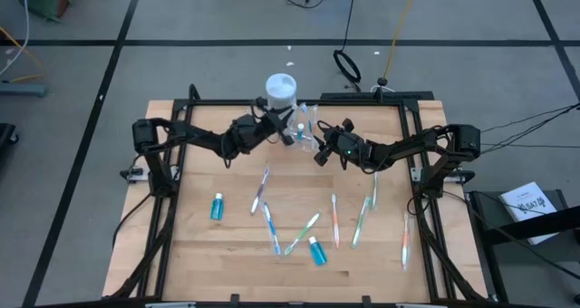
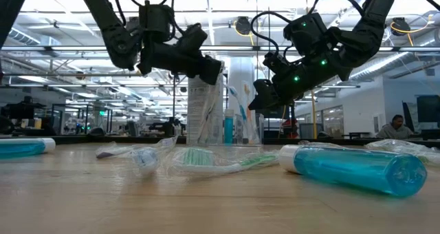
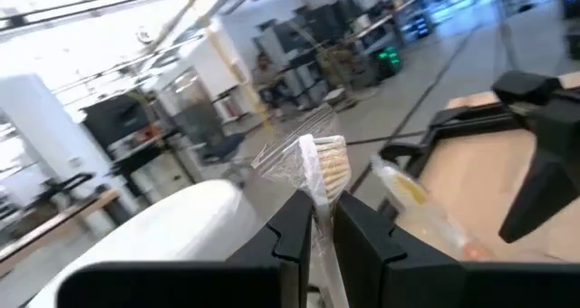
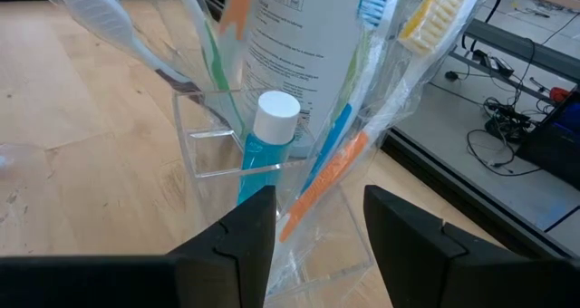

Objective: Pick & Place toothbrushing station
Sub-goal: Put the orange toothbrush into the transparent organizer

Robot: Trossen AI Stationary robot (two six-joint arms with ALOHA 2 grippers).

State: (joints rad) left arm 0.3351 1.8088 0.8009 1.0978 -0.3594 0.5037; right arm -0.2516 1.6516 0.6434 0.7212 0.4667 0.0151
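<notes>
Dark fingers of the left gripper (image 3: 315, 231) are pinched on a wrapped toothbrush with pale bristles (image 3: 328, 168); in the left wrist view we see its head poking up between them. In the high view this left gripper (image 1: 283, 134) sits at the upper middle of the frame, just beside the tall opaque jar with a white lid (image 1: 280, 89) and the small clear plastic cup (image 1: 305, 127).

We see the right gripper (image 4: 317, 222) with its fingers spread apart, holding nothing, the clear cup (image 4: 272, 186) right ahead of them. Inside the cup stand a teal white-capped tube (image 4: 268, 145) and several wrapped toothbrushes, one of them an orange-handled brush (image 4: 331, 168). In the high view the right gripper (image 1: 319, 152) lies just right of the cup.

Lower in the high view, across the pale wooden table (image 1: 190, 245), we count loose toothbrushes scattered through the centre and right. A second teal tube (image 1: 217, 206) lies at centre left, and a third (image 1: 316, 250) at lower centre. The low view shows that nearest tube (image 2: 357, 168) lying on its side at right.
</notes>
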